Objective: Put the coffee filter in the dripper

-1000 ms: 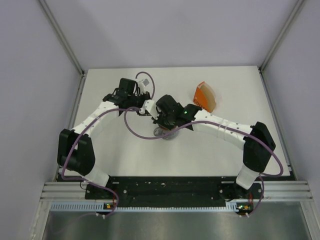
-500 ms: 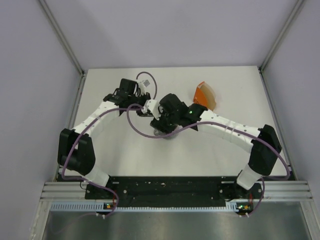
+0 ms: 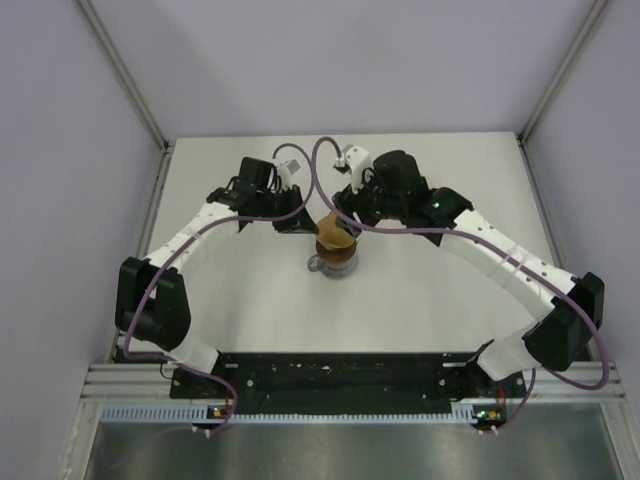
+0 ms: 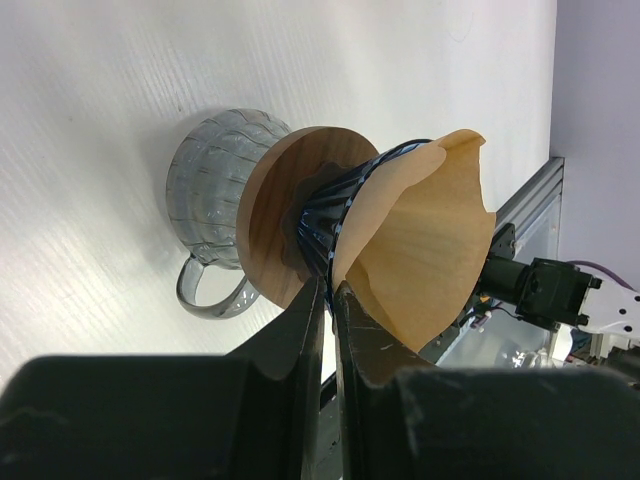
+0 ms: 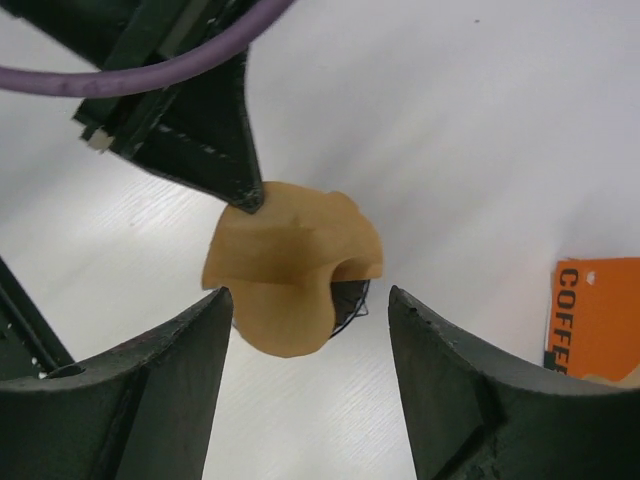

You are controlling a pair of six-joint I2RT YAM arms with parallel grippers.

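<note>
The tan coffee filter (image 4: 425, 245) sits crumpled in the mouth of the blue dripper (image 4: 325, 205), its fan edge sticking out over the rim. The dripper stands on a flat wooden ring (image 4: 275, 225) over a grey handled glass cup (image 4: 210, 185). My left gripper (image 4: 330, 290) is shut on the dripper's rim, right beside the filter's edge. My right gripper (image 5: 310, 295) hangs open above the filter (image 5: 290, 270), touching nothing. From above, the filter (image 3: 335, 238) tops the cup (image 3: 335, 266) at mid-table.
An orange printed packet of filters (image 5: 600, 315) lies on the white table (image 3: 440, 290) to the right of the cup; my right arm hides it from above. Grey walls and metal rails enclose the table.
My right gripper opened, let go of the filter and drew back towards the far side. The filter stays in the dripper. The left arm has not moved.
</note>
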